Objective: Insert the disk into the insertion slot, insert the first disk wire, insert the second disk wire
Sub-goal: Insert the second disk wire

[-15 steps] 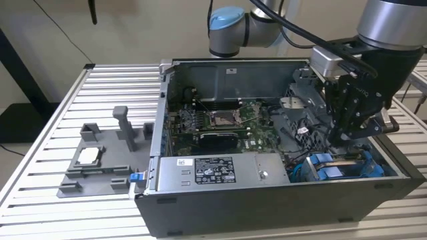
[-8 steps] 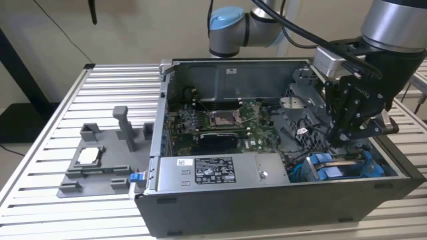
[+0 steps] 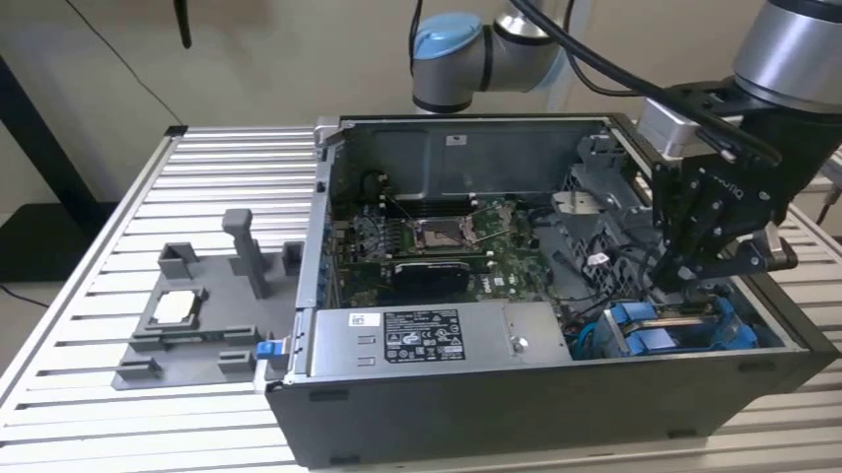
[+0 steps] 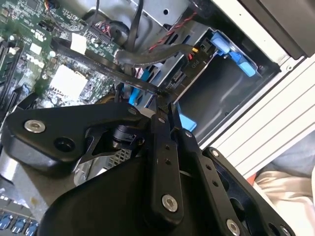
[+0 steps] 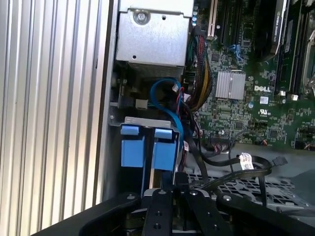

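Black metal gripper [image 3: 695, 279] hung over the grey sheet-metal slot [image 5: 142, 123], fingers pressed together, seemingly pinching a thin black wire [image 4: 118, 73]. Disk [image 5: 147, 150], blue-framed, sat inside that slot.

A plain beige wall [image 3: 263, 59] closes the back of the room, evenly lit with soft shadows. A thin black cable [image 3: 125, 59] hangs slanting across it, and a dark upright post [image 3: 39, 128] leans at the exterior view's left. Below that, a black flat base [image 3: 34, 246] sits on the floor. The work surface is a table of ribbed silver aluminium slats [image 3: 79, 325], bright under the light, and its pale ridges also show in the first wrist view [image 5: 49, 98]
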